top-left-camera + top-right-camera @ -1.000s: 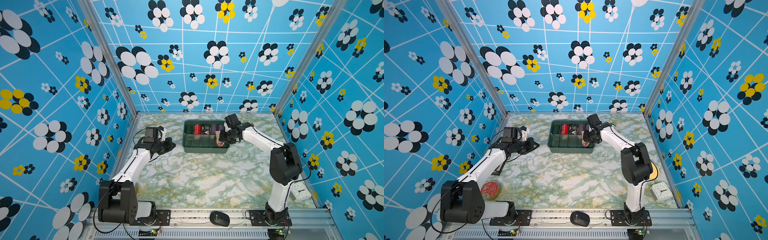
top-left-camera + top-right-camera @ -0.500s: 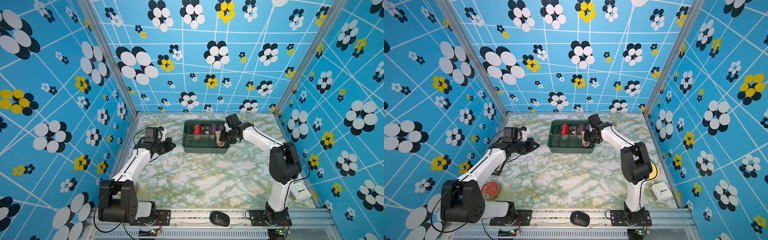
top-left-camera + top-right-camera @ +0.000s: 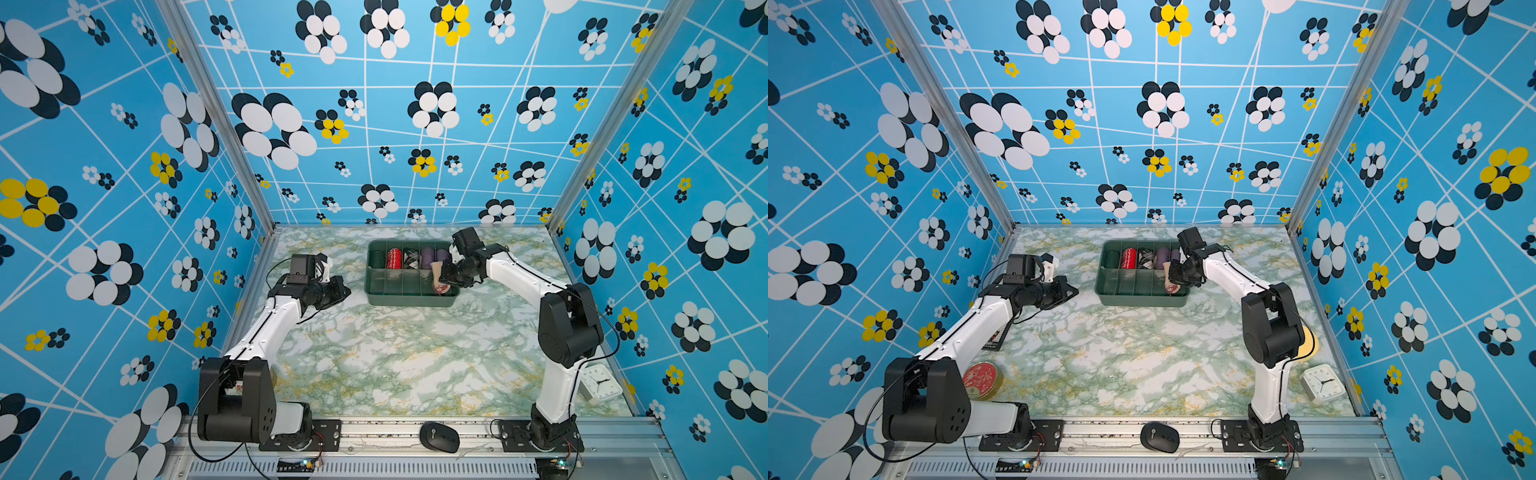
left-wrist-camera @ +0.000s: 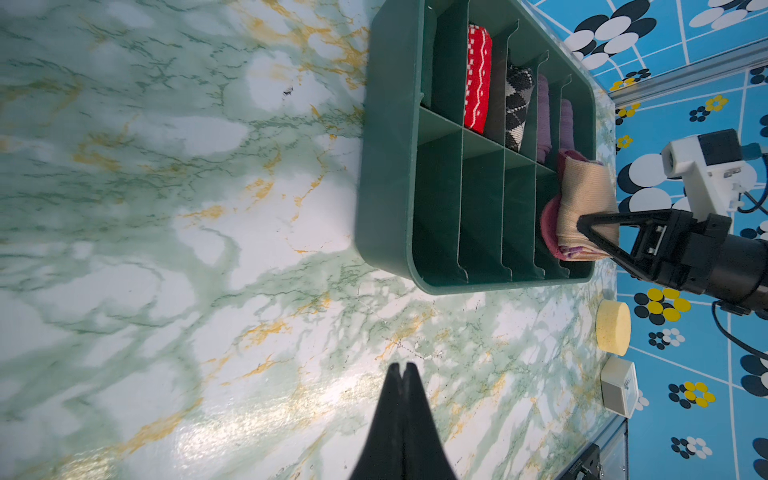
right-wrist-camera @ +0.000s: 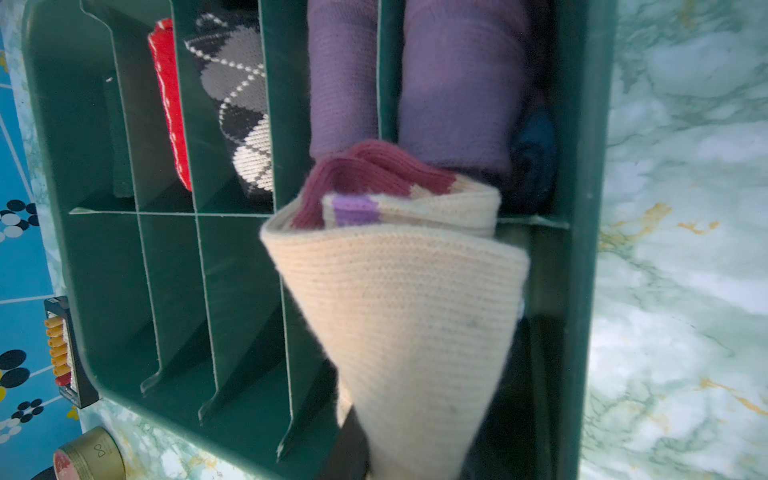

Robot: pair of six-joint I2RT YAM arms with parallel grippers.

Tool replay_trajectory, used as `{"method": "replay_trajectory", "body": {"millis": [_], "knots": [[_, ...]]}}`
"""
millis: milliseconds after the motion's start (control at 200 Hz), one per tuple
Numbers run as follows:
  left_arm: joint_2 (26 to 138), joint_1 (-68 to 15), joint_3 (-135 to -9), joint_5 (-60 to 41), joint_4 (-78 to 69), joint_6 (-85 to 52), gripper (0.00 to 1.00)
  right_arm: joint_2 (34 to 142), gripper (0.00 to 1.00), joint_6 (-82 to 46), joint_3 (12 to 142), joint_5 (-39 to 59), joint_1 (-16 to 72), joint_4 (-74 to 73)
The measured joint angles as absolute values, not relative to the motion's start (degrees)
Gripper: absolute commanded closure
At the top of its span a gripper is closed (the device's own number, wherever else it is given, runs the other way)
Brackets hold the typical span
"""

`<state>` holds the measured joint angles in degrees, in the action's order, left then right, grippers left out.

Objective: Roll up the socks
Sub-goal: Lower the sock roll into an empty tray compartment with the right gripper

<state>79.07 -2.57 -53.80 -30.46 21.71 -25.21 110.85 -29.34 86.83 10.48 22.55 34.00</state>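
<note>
Nothing we can make out has moved over the last second: both arms sit where they were. Our right pincer (image 3: 443,277) is closed around the tan ribbed sock bundle with maroon and purple ends (image 4: 586,208), one black finger (image 4: 598,220) pressed against its side. We see the bundle (image 5: 407,299) tilted over the dark green plastic divided tray (image 3: 411,301), at the tray's end toward the worktop's right edge. It hangs above the divider between the tray's two rows. We cannot tell whether its lower end touches the tray floor. The tray stands on the green-and-white marbled worktop (image 3: 395,353), near the middle of the far edge. Its far row holds a red roll with white pattern (image 4: 478,83), a black-and-grey argyle roll (image 4: 517,104) and two purple rolls (image 5: 461,83). Our left pincer (image 4: 402,370) is closed tight with nothing in it, over bare worktop toward the left edge, well apart from the tray.
</note>
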Motion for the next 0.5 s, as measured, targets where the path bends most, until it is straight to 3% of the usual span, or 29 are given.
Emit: {"method": "replay_trajectory", "body": {"millis": [500], "knots": [[79.07,-2.09,-53.8,-30.44,22.41,-24.34,0.99,110.87,1.0,-28.23,86.72,11.2,21.69,34.39]]}}
